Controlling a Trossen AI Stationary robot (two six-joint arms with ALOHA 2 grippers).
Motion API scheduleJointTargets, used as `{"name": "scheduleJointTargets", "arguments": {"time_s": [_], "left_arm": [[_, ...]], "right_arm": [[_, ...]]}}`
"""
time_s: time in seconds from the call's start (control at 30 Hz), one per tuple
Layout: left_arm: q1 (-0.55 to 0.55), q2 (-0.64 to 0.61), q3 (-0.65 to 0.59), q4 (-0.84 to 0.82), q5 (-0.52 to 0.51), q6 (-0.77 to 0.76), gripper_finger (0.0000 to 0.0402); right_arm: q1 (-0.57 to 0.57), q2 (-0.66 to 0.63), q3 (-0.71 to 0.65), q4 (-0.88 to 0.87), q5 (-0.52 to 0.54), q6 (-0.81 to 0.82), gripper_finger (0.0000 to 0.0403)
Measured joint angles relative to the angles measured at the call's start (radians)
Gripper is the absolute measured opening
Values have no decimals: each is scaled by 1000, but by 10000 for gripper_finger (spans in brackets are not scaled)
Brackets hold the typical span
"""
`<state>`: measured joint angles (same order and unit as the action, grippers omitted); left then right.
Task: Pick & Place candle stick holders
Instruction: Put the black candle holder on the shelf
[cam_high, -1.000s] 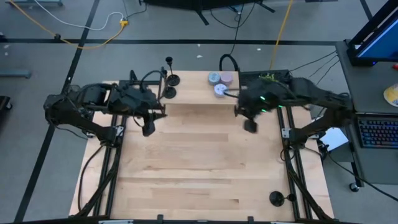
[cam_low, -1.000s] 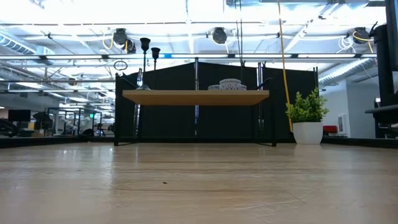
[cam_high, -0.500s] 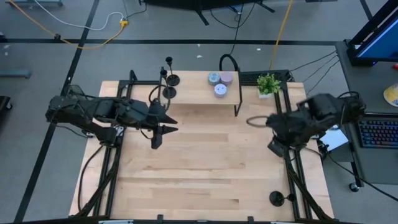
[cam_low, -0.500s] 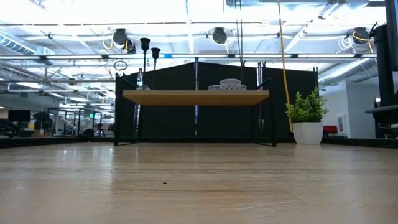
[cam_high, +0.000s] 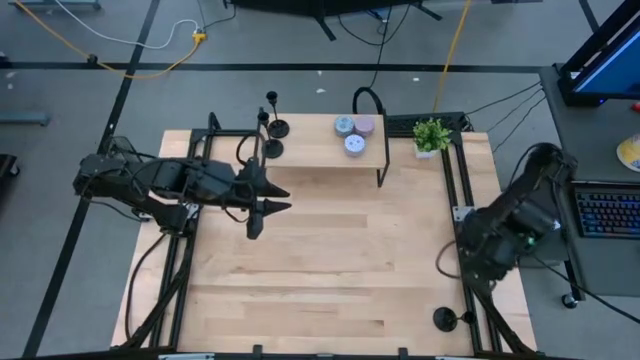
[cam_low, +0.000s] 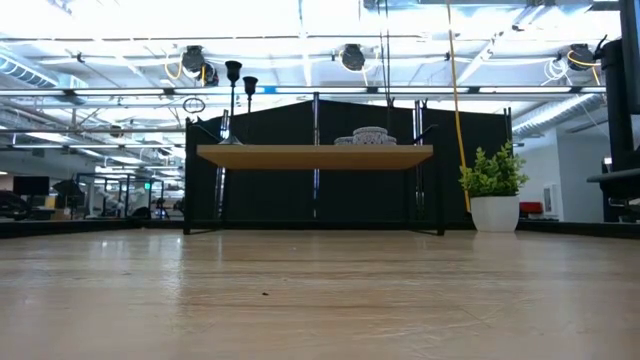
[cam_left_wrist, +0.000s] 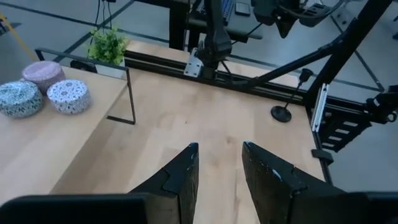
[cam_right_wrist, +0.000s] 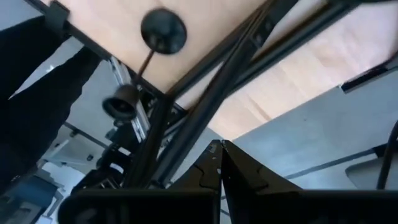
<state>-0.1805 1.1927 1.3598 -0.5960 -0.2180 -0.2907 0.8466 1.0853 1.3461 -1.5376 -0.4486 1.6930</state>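
High view, table: pale wood table with a raised shelf along its far edge; a small potted plant stands just right of the shelf
High view, holders: two black candle stick holders stand close together at the shelf's left end; a third holder stands alone near the table's near right corner, well apart from them
High view, pucks: three round tins sit clustered on the shelf's right part
High view, left arm: reaches over the table just in front of the shelf's left end; left claw points right, above bare wood, near the two holders but not touching them
High view, right arm: folded back over the table's right edge rail; right claw cannot be made out clearly here
Low view: shelf seen edge-on across the table; two holders rise at its left, tins on its right part, plant to the right; no arm shows
Left wrist view: left claw has its fingers slightly parted, nothing between them; ahead lie the tins, the plant and, far off, the lone holder
Right wrist view: right claw has its fingers pressed together, holding nothing; the lone holder shows beyond, at the table's corner
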Motion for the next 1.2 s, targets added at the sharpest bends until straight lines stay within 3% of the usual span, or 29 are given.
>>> {"name": "scheduleJointTargets", "arguments": {"time_s": [0.3,0.5,0.63,0.9,1.2], "left_arm": [[-42,0,0,0,-25,-39,129],[-66,0,0,1,-72,-56,129],[-77,0,0,6,-73,-68,129],[-80,0,0,6,-73,-88,129],[-80,0,0,9,-74,-88,129]], "right_arm": [[234,-1,-1,181,136,204,2],[306,-1,-1,203,191,233,37],[330,-1,-1,201,195,234,76],[340,3,-1,203,325,233,156],[340,9,-98,334,310,236,187]]}}
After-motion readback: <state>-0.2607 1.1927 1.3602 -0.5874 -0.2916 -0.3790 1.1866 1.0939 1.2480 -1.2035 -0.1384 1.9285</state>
